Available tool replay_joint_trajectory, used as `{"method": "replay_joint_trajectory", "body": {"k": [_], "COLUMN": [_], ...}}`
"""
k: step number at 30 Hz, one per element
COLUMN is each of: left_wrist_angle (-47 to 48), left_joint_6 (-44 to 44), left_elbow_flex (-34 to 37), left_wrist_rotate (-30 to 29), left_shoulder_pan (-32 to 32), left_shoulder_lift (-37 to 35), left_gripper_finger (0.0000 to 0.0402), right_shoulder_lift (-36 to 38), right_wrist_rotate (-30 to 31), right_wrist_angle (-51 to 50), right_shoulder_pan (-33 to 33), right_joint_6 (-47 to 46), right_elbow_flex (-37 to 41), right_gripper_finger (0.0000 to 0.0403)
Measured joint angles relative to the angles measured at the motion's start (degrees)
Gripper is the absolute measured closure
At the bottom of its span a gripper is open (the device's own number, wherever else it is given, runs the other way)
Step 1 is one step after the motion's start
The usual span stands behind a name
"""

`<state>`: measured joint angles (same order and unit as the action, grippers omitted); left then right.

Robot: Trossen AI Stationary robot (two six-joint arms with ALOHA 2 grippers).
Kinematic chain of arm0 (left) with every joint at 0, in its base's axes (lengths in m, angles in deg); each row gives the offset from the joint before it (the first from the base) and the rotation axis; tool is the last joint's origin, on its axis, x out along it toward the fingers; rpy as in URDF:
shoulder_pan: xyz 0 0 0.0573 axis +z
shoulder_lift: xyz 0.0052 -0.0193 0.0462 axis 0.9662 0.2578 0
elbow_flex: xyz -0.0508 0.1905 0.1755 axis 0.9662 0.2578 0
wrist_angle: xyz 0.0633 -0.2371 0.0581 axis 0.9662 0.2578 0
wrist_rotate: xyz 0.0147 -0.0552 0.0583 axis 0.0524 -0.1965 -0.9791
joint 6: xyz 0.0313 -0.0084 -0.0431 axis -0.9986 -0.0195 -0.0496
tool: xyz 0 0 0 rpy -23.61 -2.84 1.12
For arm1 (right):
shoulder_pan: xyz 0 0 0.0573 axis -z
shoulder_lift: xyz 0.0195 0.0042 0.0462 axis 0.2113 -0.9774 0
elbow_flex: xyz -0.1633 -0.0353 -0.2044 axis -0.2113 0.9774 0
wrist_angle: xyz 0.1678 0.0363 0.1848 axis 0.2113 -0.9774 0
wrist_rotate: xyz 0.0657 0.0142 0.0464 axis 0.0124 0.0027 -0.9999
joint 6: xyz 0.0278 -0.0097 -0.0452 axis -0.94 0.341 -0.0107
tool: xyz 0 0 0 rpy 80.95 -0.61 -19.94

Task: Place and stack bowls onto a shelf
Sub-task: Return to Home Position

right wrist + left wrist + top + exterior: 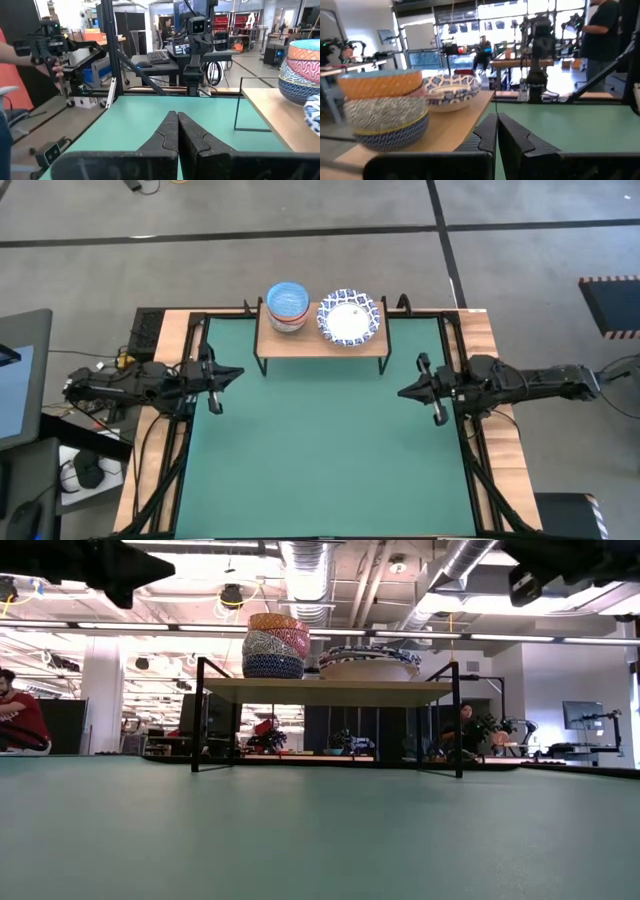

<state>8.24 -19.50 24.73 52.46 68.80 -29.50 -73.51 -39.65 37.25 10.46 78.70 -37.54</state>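
On the far middle of the mat stands the light-wood shelf (pixel 320 340) on thin black legs. On its left half sits a stack of several small bowls (pixel 287 306), orange on top and blue patterned at the bottom (pixel 385 112). Beside it, on the right half, rest wide white bowls with blue patterned rims (pixel 349 318), nested together (pixel 368 662). My left gripper (pixel 234 373) hovers shut at the mat's left edge and points right. My right gripper (pixel 404 392) hovers shut at the right edge and points left. Both are well above the mat and hold nothing (pixel 497 116) (pixel 177 114).
The green mat (pixel 320 450) lies between the two arms, framed by a black rail on a wooden table (pixel 490 430). Beyond the table's edge, people are in the room: one seated far left (pixel 20 715) and one standing (pixel 602 30).
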Motion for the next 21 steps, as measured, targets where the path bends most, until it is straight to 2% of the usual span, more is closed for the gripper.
{"method": "replay_joint_trajectory", "body": {"k": [4,9,13,17,21], "left_wrist_angle": [4.8,7.3,1.6,-5.3,-5.7], "left_joint_6": [1.6,2.3,3.6,5.1,4.9], "left_elbow_flex": [0.0,0.0,3.5,8.2,8.9], "left_wrist_rotate": [-0.4,0.1,0.5,0.6,0.2], "left_shoulder_pan": [0.0,0.0,0.0,0.0,0.0], "left_shoulder_lift": [-1.7,-1.6,-1.3,-1.3,-1.4], "left_gripper_finger": [0.0402,0.0402,0.0402,0.0402,0.0402], "right_shoulder_lift": [2.5,6.2,8.1,10.1,13.8], "right_wrist_rotate": [0.0,0.4,1.4,1.4,1.4], "right_wrist_angle": [-0.9,1.0,8.2,7.3,4.8], "right_shoulder_pan": [0.0,-0.1,0.0,0.0,0.0], "right_joint_6": [0.2,-1.2,-3.9,-4.2,-3.8], "right_elbow_flex": [0.6,5.5,11.2,12.3,12.3], "right_gripper_finger": [0.0384,0.0384,0.0384,0.0384,0.0384]}}
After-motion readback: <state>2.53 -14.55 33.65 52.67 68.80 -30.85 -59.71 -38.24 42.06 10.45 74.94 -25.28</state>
